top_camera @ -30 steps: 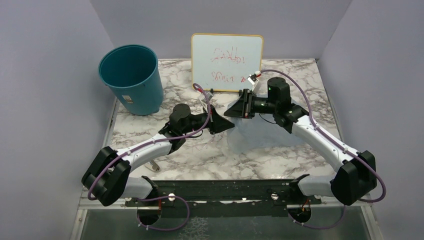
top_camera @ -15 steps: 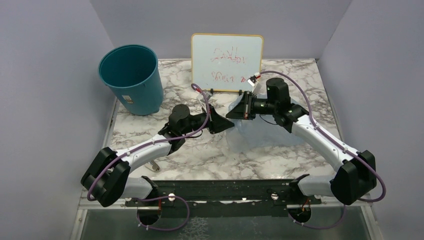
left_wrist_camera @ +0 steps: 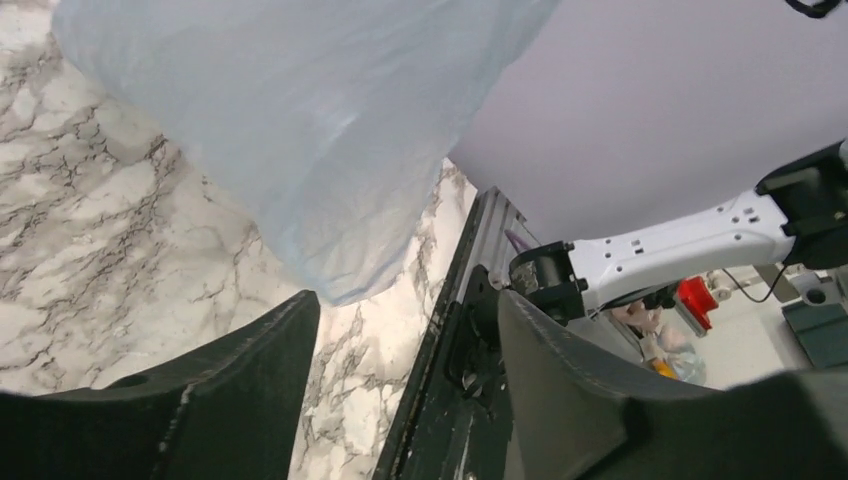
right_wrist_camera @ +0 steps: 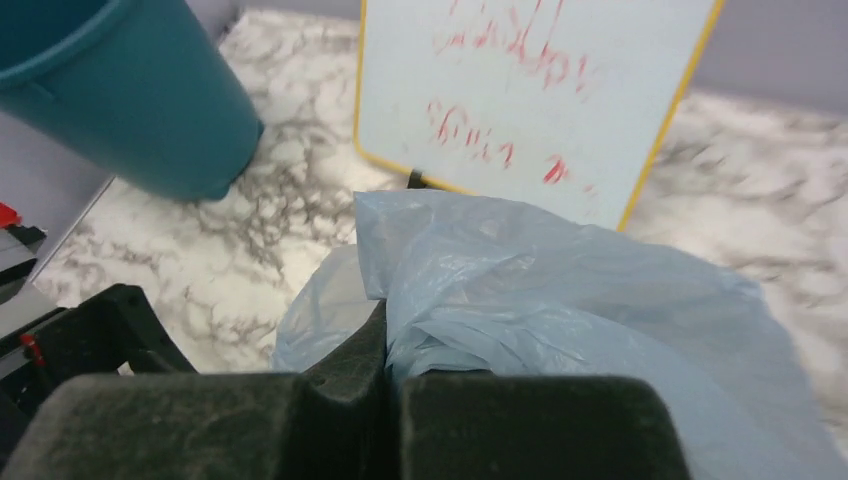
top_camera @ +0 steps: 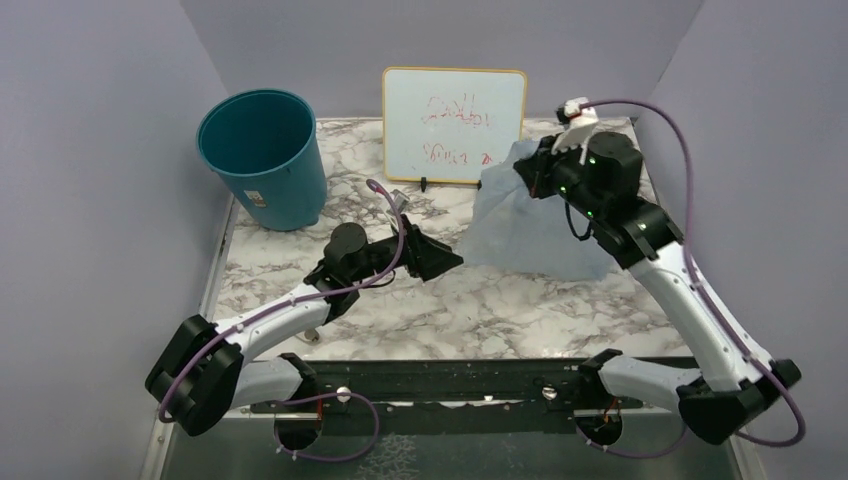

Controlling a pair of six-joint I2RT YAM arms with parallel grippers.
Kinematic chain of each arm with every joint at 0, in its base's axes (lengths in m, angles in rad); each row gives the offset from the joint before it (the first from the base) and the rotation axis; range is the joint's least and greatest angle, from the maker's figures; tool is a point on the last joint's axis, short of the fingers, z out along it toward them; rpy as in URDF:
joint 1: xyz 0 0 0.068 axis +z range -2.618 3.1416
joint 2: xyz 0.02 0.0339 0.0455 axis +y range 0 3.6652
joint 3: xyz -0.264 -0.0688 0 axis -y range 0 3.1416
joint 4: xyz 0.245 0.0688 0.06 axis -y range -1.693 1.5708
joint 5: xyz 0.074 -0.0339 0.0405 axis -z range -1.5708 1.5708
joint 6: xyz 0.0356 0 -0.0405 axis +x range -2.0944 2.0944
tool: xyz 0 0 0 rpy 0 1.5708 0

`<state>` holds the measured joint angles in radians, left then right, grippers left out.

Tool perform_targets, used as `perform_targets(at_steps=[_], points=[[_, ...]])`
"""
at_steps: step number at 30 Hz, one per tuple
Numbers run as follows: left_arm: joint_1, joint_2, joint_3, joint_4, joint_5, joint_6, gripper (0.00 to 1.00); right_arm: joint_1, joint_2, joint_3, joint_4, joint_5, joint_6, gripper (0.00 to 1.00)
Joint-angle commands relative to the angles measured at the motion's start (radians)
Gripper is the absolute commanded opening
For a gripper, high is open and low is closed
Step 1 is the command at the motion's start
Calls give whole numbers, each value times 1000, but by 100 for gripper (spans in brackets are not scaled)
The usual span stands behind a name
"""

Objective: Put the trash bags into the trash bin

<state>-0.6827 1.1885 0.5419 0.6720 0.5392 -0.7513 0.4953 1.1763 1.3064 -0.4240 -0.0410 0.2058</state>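
Note:
The light-blue translucent trash bag (top_camera: 530, 225) hangs from my right gripper (top_camera: 527, 168), which is shut on its top and holds it up in front of the whiteboard's right side. The bag's lower part hangs clear of the marble table. It fills the lower right of the right wrist view (right_wrist_camera: 580, 310) and hangs above the table in the left wrist view (left_wrist_camera: 320, 130). My left gripper (top_camera: 455, 262) is open and empty, low over the table just left of the bag. The teal trash bin (top_camera: 265, 158) stands upright at the far left, also seen in the right wrist view (right_wrist_camera: 130, 100).
A whiteboard (top_camera: 454, 124) with red scribbles stands at the back middle, right behind the lifted bag. Purple walls close in the table's left, back and right sides. A black rail (top_camera: 440, 380) runs along the near edge between the arm bases.
My right gripper has risen and moved back to the right, lifting the bag off the table into a hanging tent. My left gripper has let go, opened and sunk slightly toward the table.

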Motion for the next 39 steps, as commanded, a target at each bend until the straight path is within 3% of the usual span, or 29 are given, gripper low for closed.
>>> perform_targets(at_steps=[1, 3, 5, 7, 10, 12, 14, 16, 19, 22, 25, 30, 33, 35, 37, 39], points=[[3, -39, -4, 15, -46, 10, 72, 0, -188, 55, 160, 41, -245, 1], [6, -42, -7, 4, -64, 13, 77, 0, -269, -1, 267, -80, -258, 1], [13, -44, -7, -6, -88, 20, 80, 0, -320, -151, 367, -101, -259, 1], [24, -46, -4, -18, -115, 23, 82, 1, -279, -220, 300, -27, -214, 1], [43, -52, 5, -48, -159, 25, 87, 0, -43, -223, 16, 66, -154, 1], [63, -57, 18, -103, -184, 28, 91, 0, 99, -180, -154, 187, -22, 1], [80, -55, 37, -158, -179, 43, 94, -1, 64, -204, -154, 316, 120, 1], [91, -51, 61, -226, -187, 63, 97, -1, -101, -288, 17, 360, 162, 1], [107, -35, 86, -285, -215, 92, 99, -1, -269, -417, 346, 446, 81, 0], [126, -25, 108, -324, -241, 104, 99, -3, -222, -304, 288, 700, 26, 1], [147, -19, 138, -386, -260, 124, 99, -3, -174, -224, 286, 871, -148, 1], [175, 4, 190, -482, -265, 160, 99, -3, -221, -180, 324, 894, -193, 1], [182, 6, 196, -485, -250, 161, 99, -4, -240, -152, 332, 1010, -242, 1], [184, 5, 195, -485, -242, 161, 99, -3, -293, -191, 433, 1089, -296, 1], [186, 5, 191, -483, -231, 157, 99, -3, -359, -268, 646, 1072, -480, 1], [186, 8, 179, -467, -214, 146, 99, -3, -375, -270, 721, 1125, -580, 1]])
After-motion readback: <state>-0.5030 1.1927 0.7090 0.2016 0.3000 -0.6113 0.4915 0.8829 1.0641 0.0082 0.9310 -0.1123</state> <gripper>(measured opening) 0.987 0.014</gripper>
